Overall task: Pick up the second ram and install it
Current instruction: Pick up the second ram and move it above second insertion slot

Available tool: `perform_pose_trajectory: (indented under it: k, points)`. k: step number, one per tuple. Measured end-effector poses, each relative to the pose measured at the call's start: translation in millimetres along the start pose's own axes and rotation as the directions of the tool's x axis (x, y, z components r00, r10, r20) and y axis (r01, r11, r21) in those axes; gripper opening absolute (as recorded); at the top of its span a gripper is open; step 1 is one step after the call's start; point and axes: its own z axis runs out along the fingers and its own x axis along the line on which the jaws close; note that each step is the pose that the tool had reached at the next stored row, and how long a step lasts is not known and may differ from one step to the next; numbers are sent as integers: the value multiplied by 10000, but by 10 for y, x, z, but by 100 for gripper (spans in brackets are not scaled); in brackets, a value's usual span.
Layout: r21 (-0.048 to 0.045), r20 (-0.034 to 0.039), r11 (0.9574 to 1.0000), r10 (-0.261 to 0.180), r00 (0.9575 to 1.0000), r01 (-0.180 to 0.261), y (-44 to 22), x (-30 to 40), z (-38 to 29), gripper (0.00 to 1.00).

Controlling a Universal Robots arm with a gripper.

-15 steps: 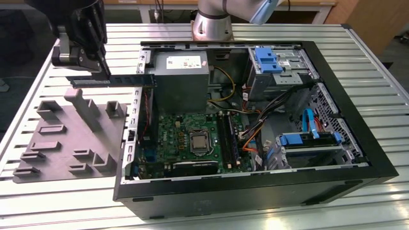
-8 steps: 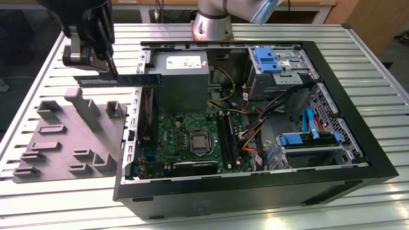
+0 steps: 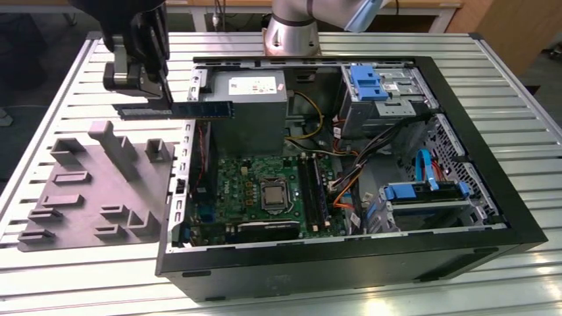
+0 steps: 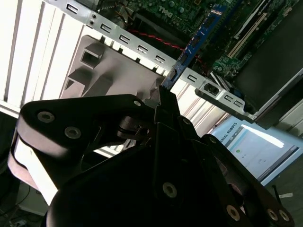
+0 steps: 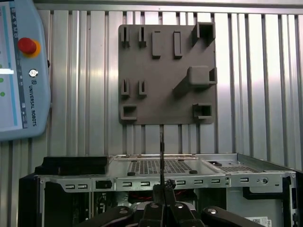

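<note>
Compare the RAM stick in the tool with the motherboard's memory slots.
The ram is bluish-green; the slots are black. The ram hangs clamped in the tool over the case's edge; the slots sit fixed on the motherboard. Both are long and narrow.

Bright overhead light; glare on slatted table (image 3: 369,306); claw (image 4: 165,94) in shadow.
</note>
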Motion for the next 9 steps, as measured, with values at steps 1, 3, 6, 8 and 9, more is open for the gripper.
perform_pose_trajectory:
  k: [1, 3, 6, 8, 9]
  points:
    - [-1, -1, 10000, 1, 10000, -1, -16, 0, -1, 11]
    - [0, 0, 10000, 1, 10000, -1, -47, -1, -2, 11]
    - [0, -1, 10000, 1, 10000, -1, -92, -2, -5, 11]
    - [0, 0, 10000, 1, 10000, -1, -121, -3, -6, 11]
    - [0, 0, 10000, 1, 10000, -1, -137, -4, -6, 11]
